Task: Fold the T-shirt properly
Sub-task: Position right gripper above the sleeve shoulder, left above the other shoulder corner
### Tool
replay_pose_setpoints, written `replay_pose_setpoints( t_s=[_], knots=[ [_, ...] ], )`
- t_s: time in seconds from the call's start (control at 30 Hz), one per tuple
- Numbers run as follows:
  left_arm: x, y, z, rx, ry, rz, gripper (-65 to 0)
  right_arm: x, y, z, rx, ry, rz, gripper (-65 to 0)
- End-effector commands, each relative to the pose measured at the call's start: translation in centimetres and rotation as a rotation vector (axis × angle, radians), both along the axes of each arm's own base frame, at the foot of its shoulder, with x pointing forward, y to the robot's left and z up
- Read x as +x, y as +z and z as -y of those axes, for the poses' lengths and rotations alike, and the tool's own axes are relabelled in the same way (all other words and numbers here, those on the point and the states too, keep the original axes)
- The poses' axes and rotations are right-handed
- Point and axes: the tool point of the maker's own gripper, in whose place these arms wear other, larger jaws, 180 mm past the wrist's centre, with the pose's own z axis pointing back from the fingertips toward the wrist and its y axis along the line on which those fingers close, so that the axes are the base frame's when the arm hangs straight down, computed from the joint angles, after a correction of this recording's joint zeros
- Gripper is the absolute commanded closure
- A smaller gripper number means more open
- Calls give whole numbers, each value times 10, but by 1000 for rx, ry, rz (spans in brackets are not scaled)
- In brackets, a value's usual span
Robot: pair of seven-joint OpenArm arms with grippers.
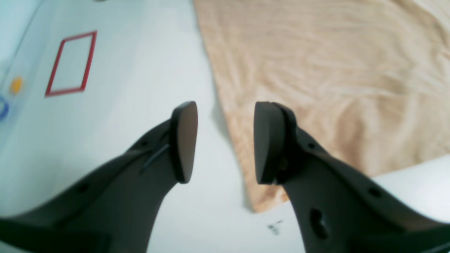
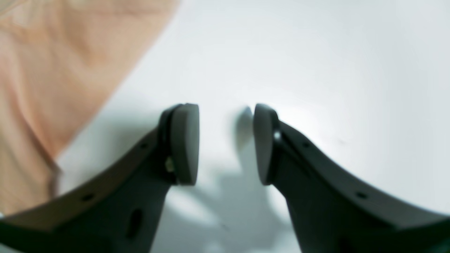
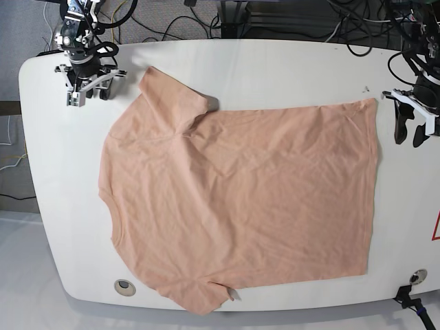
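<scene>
A peach T-shirt (image 3: pixel 240 199) lies spread flat and lightly wrinkled across the white tabletop (image 3: pixel 275 62), collar toward the right gripper's side and hem toward the left gripper's side. The left gripper (image 1: pixel 225 142) hovers with its jaws parted and nothing between them, poised over bare tabletop just beside the shirt's hem corner, the fabric's edge running up past its inner finger. A red outlined rectangle (image 1: pixel 71 63) marks the tabletop on the gripper's far side. The right gripper (image 2: pixel 226 144) hangs released as well, empty, above bare tabletop near the upper sleeve (image 3: pixel 172 93), with cloth showing only off to one side.
</scene>
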Motion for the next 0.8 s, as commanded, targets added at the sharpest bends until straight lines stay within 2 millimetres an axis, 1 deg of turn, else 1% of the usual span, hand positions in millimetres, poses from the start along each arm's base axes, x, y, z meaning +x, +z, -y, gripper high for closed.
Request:
replay_pose_setpoints(
  t_s=[0.0, 0.1, 0.2, 0.37, 0.4, 0.53, 0.77],
  knots=[
    [5, 15, 2, 5, -15, 49, -241, -8, -4, 1, 6, -3, -36, -254],
    [2, 11, 5, -7, -19, 34, -239, -13, -5, 0, 83, -38, -51, -263],
    [-1, 9, 6, -9, -21, 23, -238, -15, -6, -5, 138, -34, -69, -270],
    [-3, 6, 6, -16, -23, 14, -239, -19, -10, -7, 156, -36, -92, -284],
    [-14, -17, 0, -27, 22, -65, -242, -8, 0, -9, 156, -31, -27, -269],
    [-16, -20, -1, -25, 25, -87, -242, -8, 0, -9, 153, -30, -27, -269],
    [-16, -21, -1, -24, 25, -89, -242, -8, 0, -9, 158, -30, -25, -269]
  ],
)
